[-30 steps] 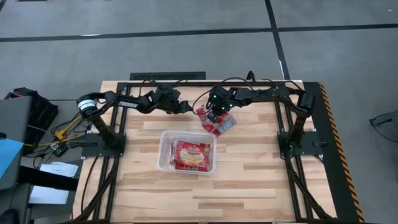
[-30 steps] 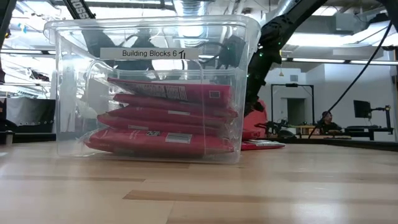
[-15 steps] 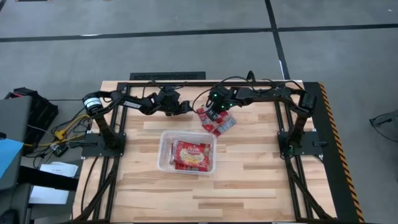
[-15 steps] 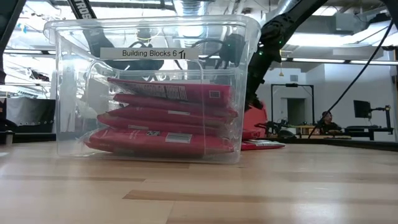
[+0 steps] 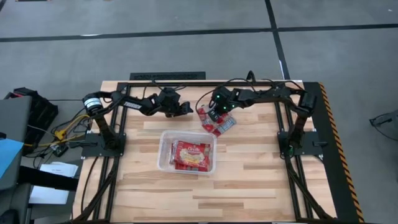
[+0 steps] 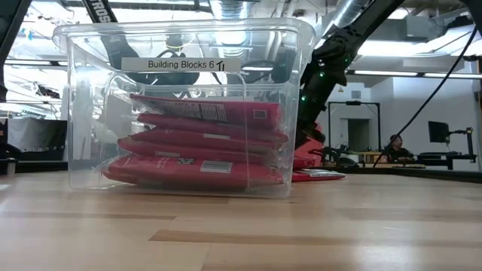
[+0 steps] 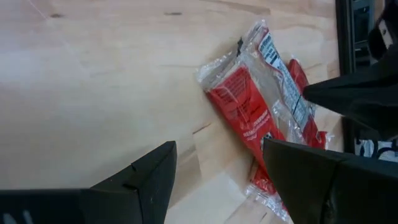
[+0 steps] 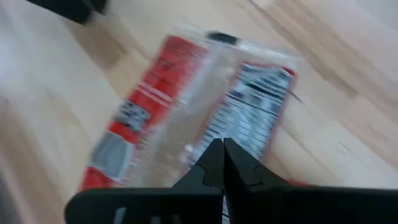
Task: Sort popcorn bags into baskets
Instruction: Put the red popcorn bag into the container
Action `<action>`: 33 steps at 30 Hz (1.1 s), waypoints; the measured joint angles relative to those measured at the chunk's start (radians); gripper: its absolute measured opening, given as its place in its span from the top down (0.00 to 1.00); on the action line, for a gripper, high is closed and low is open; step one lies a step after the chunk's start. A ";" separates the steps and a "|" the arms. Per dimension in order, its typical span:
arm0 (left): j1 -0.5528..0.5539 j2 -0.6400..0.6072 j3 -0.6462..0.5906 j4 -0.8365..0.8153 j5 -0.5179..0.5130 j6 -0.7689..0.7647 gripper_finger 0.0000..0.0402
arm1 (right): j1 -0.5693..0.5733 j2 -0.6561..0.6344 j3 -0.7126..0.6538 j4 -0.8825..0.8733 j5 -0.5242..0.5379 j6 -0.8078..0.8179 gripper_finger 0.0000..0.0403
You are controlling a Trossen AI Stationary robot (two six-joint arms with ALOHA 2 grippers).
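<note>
A clear plastic tub [image 5: 163, 152] [image 6: 83, 113] stands mid-table with several red popcorn packets [image 5: 189, 154] [image 6: 199, 143] stacked flat inside. A few more red packets [image 5: 221, 125] [image 7: 261, 106] [image 8: 186, 106] lie overlapping on the wood near the far edge. My right gripper [image 5: 216, 114] [image 8: 221, 149] hovers over these, pointing down, fingers shut. My left gripper [image 5: 186, 107] [image 7: 217, 174] is open just to their left, tilted down towards the table; the nearest packet lies ahead of its fingers, untouched. My right gripper comes at the loose packets from above with its tips together over the white printed panel of the top packet [image 8: 205, 118]. I cannot tell whether the tips touch the film. The packet lies flat on the table.
The tub carries a label reading "Building Blocks 6" [image 6: 181, 65]. Black frame rails run along the far edge [image 5: 168, 76] and both arm bases [image 5: 102, 140] [image 5: 292, 140] stand at the table's sides. Bare wood spreads on the near half [image 5: 249, 186].
In the low view my right gripper has come down a little towards the loose packets. The red packet edge that stood up beside it now lies lower. My left gripper stays open beside the pile.
</note>
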 joint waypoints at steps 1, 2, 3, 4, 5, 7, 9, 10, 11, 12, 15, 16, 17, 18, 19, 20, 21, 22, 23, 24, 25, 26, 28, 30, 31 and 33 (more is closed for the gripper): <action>-0.003 0.000 0.000 0.000 0.000 0.000 0.43 | 0.001 0.015 0.001 0.029 -0.018 -0.008 0.97; -0.006 0.000 0.000 0.000 0.000 0.000 0.43 | 0.004 0.035 0.003 0.066 -0.040 -0.008 0.97; -0.009 0.000 0.000 0.000 0.000 0.000 0.43 | 0.006 0.050 0.002 0.084 -0.070 -0.008 0.98; -0.012 0.000 0.000 0.000 0.000 0.000 0.43 | 0.009 0.065 0.004 0.088 -0.092 -0.008 0.98; -0.012 0.000 0.000 -0.001 0.000 0.001 0.43 | 0.009 0.082 0.016 0.102 -0.116 -0.010 0.98; -0.015 0.000 0.000 0.000 0.003 0.003 0.43 | 0.009 0.095 0.039 0.128 -0.180 -0.034 0.98; -0.016 0.000 0.000 -0.002 0.002 0.002 0.43 | 0.009 0.076 0.057 0.116 -0.202 -0.056 0.96; -0.016 0.000 0.000 -0.001 0.002 0.002 0.43 | 0.009 0.061 0.062 0.123 -0.194 -0.069 0.95; -0.016 0.000 0.000 -0.001 0.002 0.001 0.43 | 0.009 0.039 0.062 0.115 -0.178 -0.082 0.95; -0.016 0.000 0.000 -0.001 0.002 0.001 0.43 | 0.010 0.018 0.062 0.109 -0.162 -0.088 0.95; -0.016 0.000 0.000 -0.001 0.002 0.001 0.43 | 0.009 -0.025 0.063 0.049 -0.062 -0.096 0.97; -0.016 0.000 0.000 -0.001 0.002 0.005 0.43 | 0.009 -0.028 0.063 0.030 -0.024 -0.097 0.98; -0.016 0.000 0.000 -0.001 0.002 0.008 0.43 | 0.009 -0.027 0.063 0.002 0.003 -0.097 0.98; -0.016 0.000 0.000 -0.002 0.002 0.008 0.43 | 0.008 -0.023 0.062 -0.030 0.021 -0.093 0.98; -0.016 0.000 0.000 -0.003 0.002 0.008 0.43 | 0.006 -0.013 0.062 -0.045 0.031 -0.091 0.99; -0.016 0.000 0.000 -0.004 0.002 0.008 0.43 | 0.006 0.001 0.062 -0.052 0.031 -0.091 0.98; -0.016 0.000 0.000 -0.005 0.002 0.008 0.43 | 0.007 0.016 0.062 -0.065 0.031 -0.090 0.97; -0.016 0.000 0.000 -0.005 0.004 0.008 0.43 | 0.011 0.035 0.062 -0.067 0.030 -0.090 0.96; -0.016 0.000 0.000 -0.006 0.013 0.010 0.43 | 0.016 0.052 0.062 -0.060 0.025 -0.090 0.95; -0.016 0.000 0.000 -0.007 0.023 0.016 0.43 | 0.020 0.064 0.061 -0.062 0.013 -0.090 0.95; -0.016 0.000 0.000 -0.007 0.032 0.024 0.43 | 0.025 0.073 0.060 -0.062 -0.003 -0.090 0.94; -0.016 -0.001 0.000 -0.011 0.040 0.030 0.43 | 0.033 0.084 0.061 -0.046 -0.017 -0.090 0.94; -0.016 -0.001 0.000 -0.025 0.055 0.034 0.43 | 0.046 0.107 0.063 -0.018 -0.021 -0.094 0.95; -0.016 -0.001 0.000 -0.033 0.072 0.041 0.43 | 0.057 0.130 0.070 -0.008 -0.022 -0.109 0.97; -0.016 -0.001 0.000 -0.035 0.077 0.051 0.43 | 0.060 0.139 0.078 -0.005 -0.022 -0.112 0.98; -0.016 -0.001 0.000 -0.036 0.095 0.066 0.44 | 0.062 0.159 0.101 0.001 -0.024 -0.113 0.99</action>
